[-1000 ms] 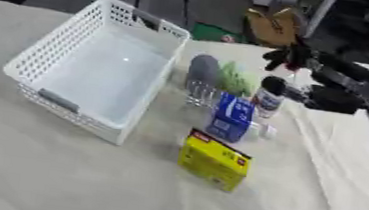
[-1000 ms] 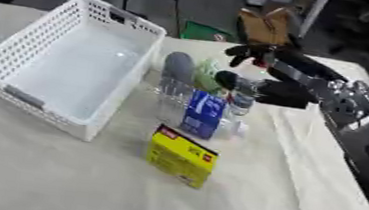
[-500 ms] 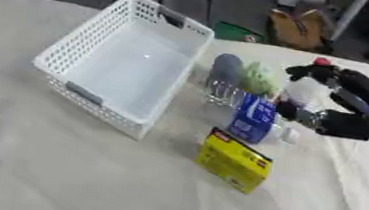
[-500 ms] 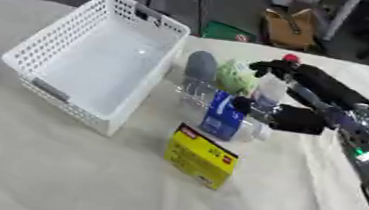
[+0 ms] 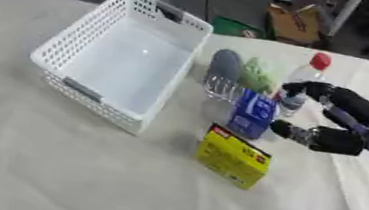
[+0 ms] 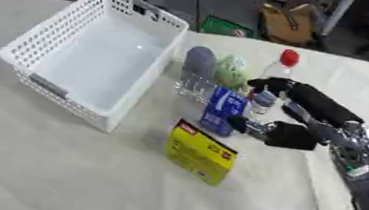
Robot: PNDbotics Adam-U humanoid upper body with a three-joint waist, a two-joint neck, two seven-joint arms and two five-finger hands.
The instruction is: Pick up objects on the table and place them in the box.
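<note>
Lowered since a second ago, the right hand (image 6: pixel 296 122) now reaches beside the cluster. From left: the white basket (image 5: pixel 71 48), long axis running away toward the far right, holds nothing; yellow box (image 5: pixel 233 156) lies flat; blue-labelled clear bottle lies on its side; open fingers reach in front of the red-capped bottle (image 5: pixel 303 81), upright.

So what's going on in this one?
The robot's right hand is reaching in from the right toward a clump of items beside the white basket, which holds nothing yet. Its fingers sit around the blue-labelled bottle and the red-capped clear bottle, nothing lifted. A yellow box, a grey object and a green one wait on the cloth. The left hand isn't visible.
</note>
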